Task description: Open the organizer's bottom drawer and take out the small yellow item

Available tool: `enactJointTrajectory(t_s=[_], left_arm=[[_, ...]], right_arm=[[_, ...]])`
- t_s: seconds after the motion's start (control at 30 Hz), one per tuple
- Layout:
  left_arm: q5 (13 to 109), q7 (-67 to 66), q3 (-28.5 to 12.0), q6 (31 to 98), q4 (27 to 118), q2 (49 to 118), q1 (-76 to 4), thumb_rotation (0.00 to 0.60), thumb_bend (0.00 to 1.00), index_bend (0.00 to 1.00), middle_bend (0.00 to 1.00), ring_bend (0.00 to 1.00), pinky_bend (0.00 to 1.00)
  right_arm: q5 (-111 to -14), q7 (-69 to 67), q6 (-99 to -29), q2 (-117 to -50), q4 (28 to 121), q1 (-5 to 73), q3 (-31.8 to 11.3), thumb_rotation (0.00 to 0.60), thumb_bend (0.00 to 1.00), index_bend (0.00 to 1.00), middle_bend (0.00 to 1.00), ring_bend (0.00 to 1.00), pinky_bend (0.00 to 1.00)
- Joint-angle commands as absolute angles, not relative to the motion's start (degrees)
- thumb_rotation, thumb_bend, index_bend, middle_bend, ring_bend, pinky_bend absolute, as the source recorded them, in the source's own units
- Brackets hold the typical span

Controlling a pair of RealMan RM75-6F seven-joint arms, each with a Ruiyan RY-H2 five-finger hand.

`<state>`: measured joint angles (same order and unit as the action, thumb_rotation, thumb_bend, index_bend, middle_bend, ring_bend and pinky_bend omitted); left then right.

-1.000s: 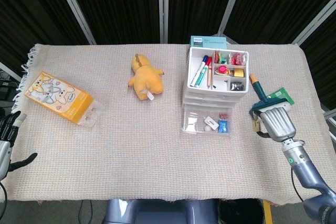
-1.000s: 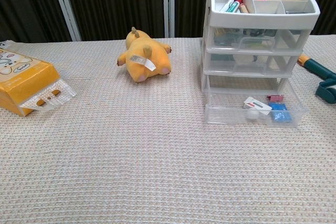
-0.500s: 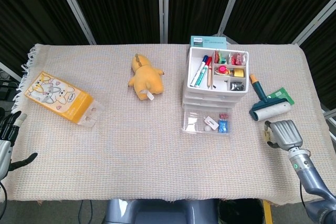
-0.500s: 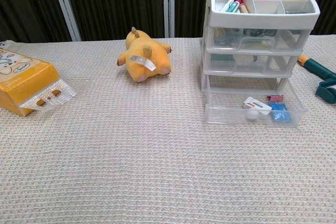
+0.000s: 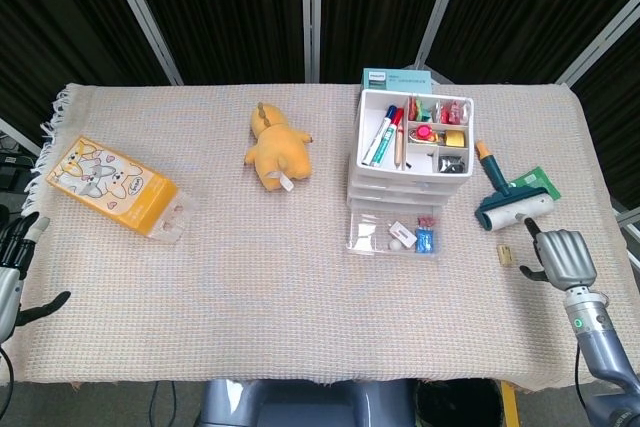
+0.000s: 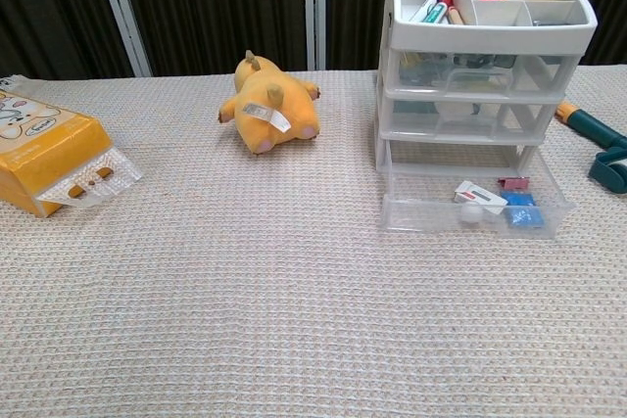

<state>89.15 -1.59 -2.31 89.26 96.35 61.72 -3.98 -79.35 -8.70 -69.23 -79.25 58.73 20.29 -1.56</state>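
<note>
Organizer [image 5: 414,152] stands on the table [image 5: 250,287] with its bottom drawer [image 5: 394,232] already pulled out toward the robot, so the opening part of the task looks done. A small yellow item [image 5: 506,254] lies on the cloth to the right of the organizer, below the lint roller [image 5: 510,199] and well apart from the drawer; I judge it to be the piece that was to be taken out, which would make the task complete or nearly so, though it is too small to identify with certainty.

Just right of that piece, the right hand [image 5: 560,257] is near the table edge with its fingers curled in and nothing seen in them. It does not touch the yellow item. Far to the left of the organizer, at the picture's edge, the left hand [image 5: 14,269] is partly cut off, its fingers spread and empty.

What stays in the drawer shows in both views: a white piece, a blue piece and something small and pink [image 6: 512,183] at the back. No yellow thing is visible there. Further left of the organizer lie a yellow plush toy [image 5: 277,150] and an orange box [image 5: 115,185].

Hard to tell: the chest view shows neither hand nor the yellow item, and the middle drawers' contents are blurred behind clear plastic.
</note>
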Motion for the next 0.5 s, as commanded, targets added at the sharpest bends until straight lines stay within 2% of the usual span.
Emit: enactJointTrajectory(t_s=[0.03,0.07,0.13,0.23,0.3,0.5], left_arm=[[88.9,-2.3,-2.3,88.9,96.2,62.0,-4.1,0.600,0.02,0.00,0.00,0.00,0.00],[88.7,-2.7,-2.2,88.7,96.2,62.1,-4.1,0.600,0.02,0.00,0.00,0.00,0.00],[88.4,-3.4,-2.2,88.3,96.2,62.4,-4.1,0.600,0.02,0.00,0.00,0.00,0.00],[88.2,-4.5,-2.0,88.0,96.1,62.7,-4.1,0.600,0.02,0.00,0.00,0.00,0.00],[88.1,-5.0,-2.0,88.1,96.0,63.0,-4.1,0.600,0.02,0.00,0.00,0.00,0.00],[87.4,-6.6,-2.3,87.3,94.6,64.2,-4.4,0.600,0.02,0.00,0.00,0.00,0.00]], right_arm=[[-80.3,-12.2,-80.3,-80.1,60.4,15.9,-4.4,0.600,0.08,0.19,0.41,0.43,0.39],[-80.9,-12.6,-82.8,-80.3,60.8,15.0,-4.7,0.600,0.08,0.19,0.35,0.36,0.36],[-82.1,-12.5,-86.2,-80.0,61.6,13.9,-5.0,0.600,0.08,0.14,0.19,0.19,0.23],[-83.9,-11.4,-90.1,-78.7,64.0,12.9,-5.2,0.600,0.07,0.03,0.03,0.02,0.04],[-85.2,-10.8,-91.9,-77.2,67.0,12.0,-4.8,0.600,0.05,0.00,0.00,0.00,0.00],[-86.8,-6.4,-90.3,-72.1,75.6,10.8,-2.6,0.600,0.02,0.00,0.00,0.00,0.00]])
